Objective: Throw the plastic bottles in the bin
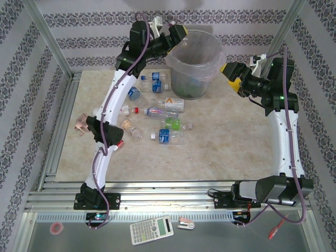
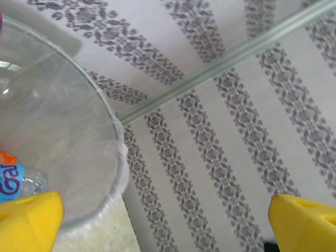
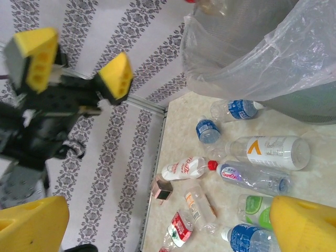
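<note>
The bin [image 1: 194, 65], a dark mesh basket lined with a clear bag, stands at the back of the table. My left gripper [image 1: 172, 29] hovers open at its left rim [image 2: 113, 136], and nothing sits between its yellow fingers [image 2: 29, 220]. More than one bottle [image 2: 21, 181] lies inside the bin. Right of the bin, my right gripper [image 1: 229, 76] is open and empty. Several plastic bottles lie on the table in front of the bin: a white-labelled one [image 1: 168, 104] [image 3: 273, 152], a green one [image 1: 176, 125], a blue one [image 1: 170, 136] and a red-capped one [image 3: 186, 168].
A small pinkish box [image 1: 81, 125] [image 3: 163, 189] sits at the table's left edge. Aluminium frame posts and patterned walls close in the table. A calculator [image 1: 151, 229] and a pink tape ring [image 1: 56, 227] lie on the near ledge.
</note>
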